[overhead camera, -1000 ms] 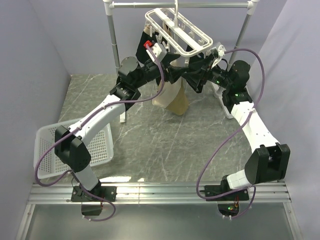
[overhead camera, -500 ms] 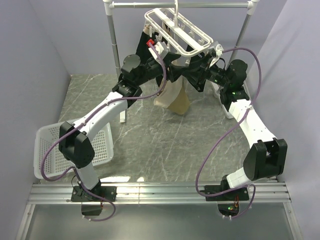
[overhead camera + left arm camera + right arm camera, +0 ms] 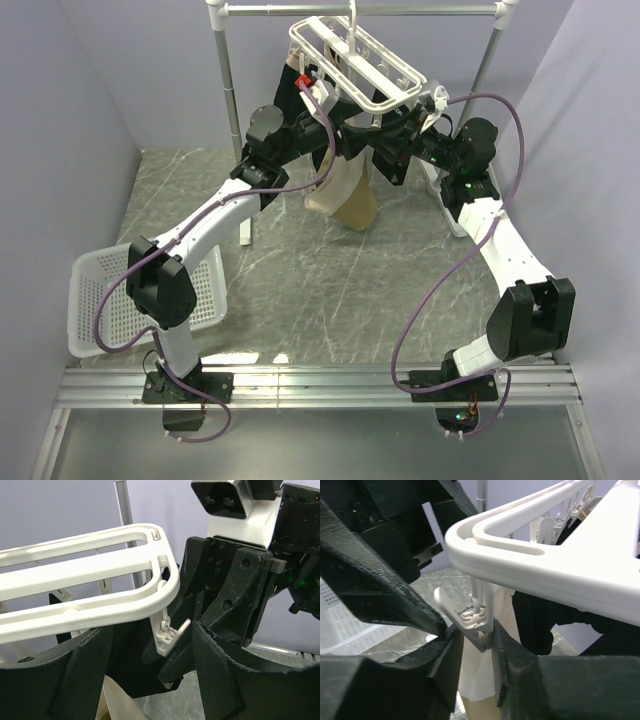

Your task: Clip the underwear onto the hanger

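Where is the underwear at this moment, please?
The underwear hangs at back centre of the top view, under the hanger, between the left gripper and the right gripper, which pinches a clip just above it.

Table (image 3: 330,290): grey marbled top, carrying a basket, a rack and a rail.
Basket (image 3: 100,315): white, perforated, sitting at the near left by the wall.
Rack (image 3: 228,90): white poles, standing at the far side.
Rail (image 3: 320,385): metal, running along the near edge.
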